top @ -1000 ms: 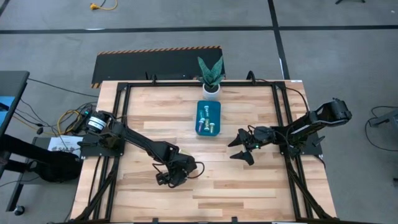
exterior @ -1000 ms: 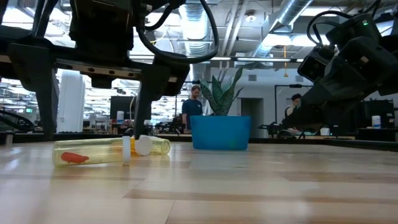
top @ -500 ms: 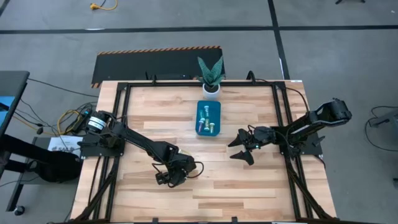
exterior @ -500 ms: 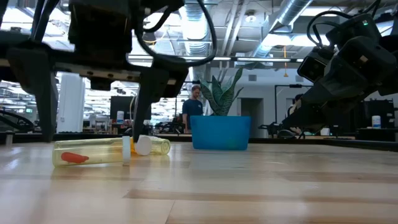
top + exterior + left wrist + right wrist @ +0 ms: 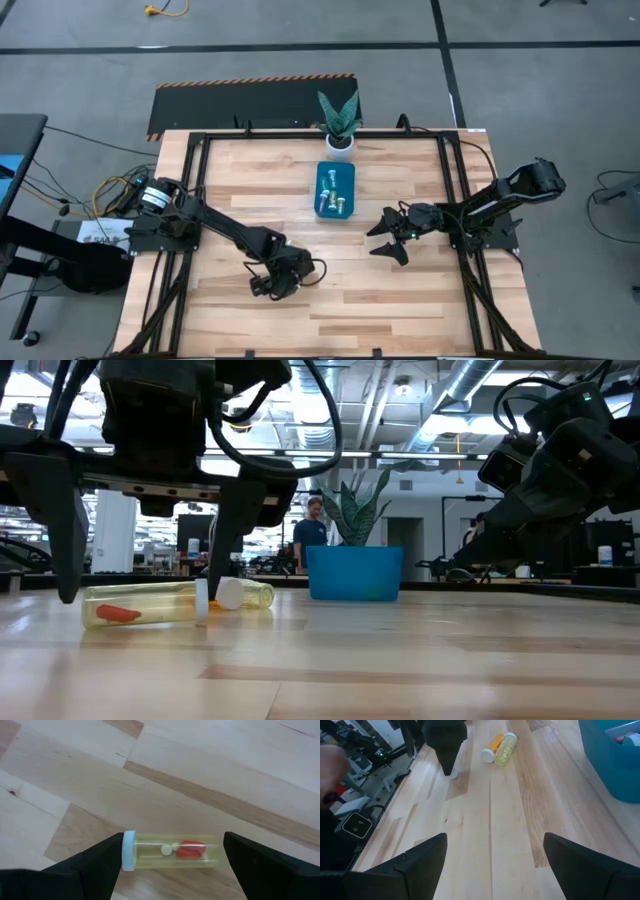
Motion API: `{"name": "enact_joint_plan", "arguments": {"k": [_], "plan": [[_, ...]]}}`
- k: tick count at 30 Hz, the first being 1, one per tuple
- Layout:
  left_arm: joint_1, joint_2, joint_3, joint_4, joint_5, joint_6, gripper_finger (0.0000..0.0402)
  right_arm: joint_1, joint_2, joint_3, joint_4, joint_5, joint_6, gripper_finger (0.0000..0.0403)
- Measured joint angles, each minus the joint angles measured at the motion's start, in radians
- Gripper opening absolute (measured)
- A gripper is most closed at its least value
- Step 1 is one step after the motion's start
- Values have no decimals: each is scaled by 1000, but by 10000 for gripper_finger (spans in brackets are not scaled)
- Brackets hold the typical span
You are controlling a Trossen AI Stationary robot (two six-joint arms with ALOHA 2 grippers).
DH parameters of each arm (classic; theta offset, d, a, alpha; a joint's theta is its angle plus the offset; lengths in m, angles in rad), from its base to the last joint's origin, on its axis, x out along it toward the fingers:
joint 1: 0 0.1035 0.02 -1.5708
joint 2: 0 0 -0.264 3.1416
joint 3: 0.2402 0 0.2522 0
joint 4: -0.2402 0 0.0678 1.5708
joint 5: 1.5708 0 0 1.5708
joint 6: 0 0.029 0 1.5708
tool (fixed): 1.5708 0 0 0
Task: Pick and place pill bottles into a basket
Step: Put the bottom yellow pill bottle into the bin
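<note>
The left gripper (image 5: 170, 865) stands spread wide over a yellow bottle (image 5: 170, 852) lying on the table (image 5: 400, 290), one finger off each end, while the right gripper (image 5: 385, 240), also spread, hangs just right of the basket (image 5: 335, 190) holding several bottles.

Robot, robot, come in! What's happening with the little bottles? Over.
Left tool open, straddling a yellow bottle lying flat. Right tool open, waiting beside the basket. Nothing blocking.
</note>
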Motion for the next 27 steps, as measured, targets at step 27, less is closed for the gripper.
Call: {"name": "enact_joint_plan", "arguments": {"k": [27], "plan": [[18, 0, 0, -8, -9, -59, 330, 0, 0, 0, -1, -1, 0, 327]]}}
